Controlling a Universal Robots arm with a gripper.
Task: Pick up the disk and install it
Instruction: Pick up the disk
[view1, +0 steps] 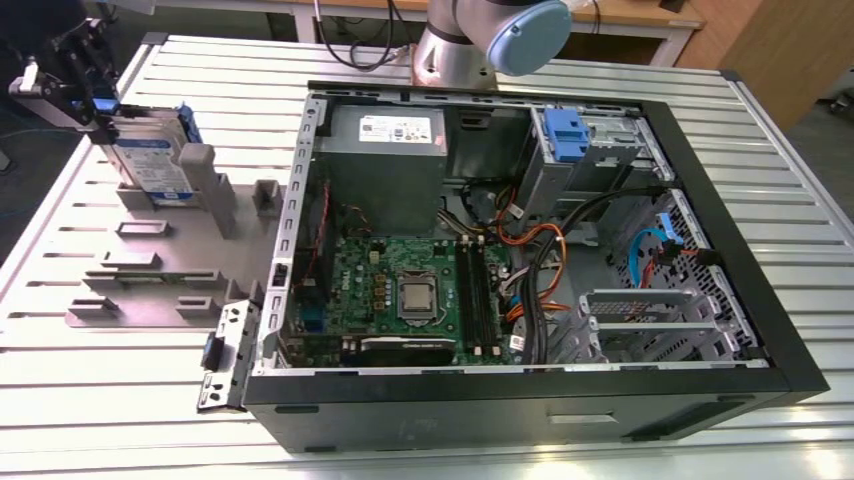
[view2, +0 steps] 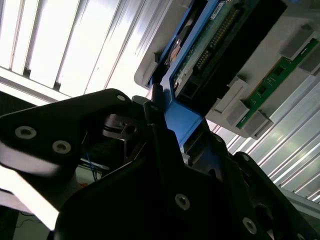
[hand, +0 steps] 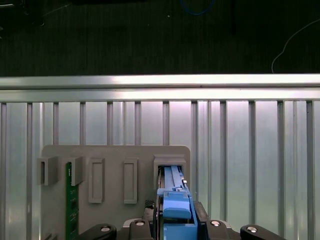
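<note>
Disk (hand: 173, 182) mostly in view, tab in gripper (hand: 176, 225)

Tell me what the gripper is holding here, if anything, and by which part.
The disk, by its blue end tab, pinched between the fingers; it stands upright in the grey holder.

Slatted table (view1: 134, 400) carries computer case (view1: 507, 405) and grey fixture (view1: 147, 290).

The exterior view looks down from high over the ribbed silver metal table (view1: 787, 180). Both wrist views ride close behind the black pincer (hand: 175, 231) (view2: 167, 132), sharing the blue-railed silver disk (hand: 173, 182) (view2: 200, 45) ahead of it.
</note>
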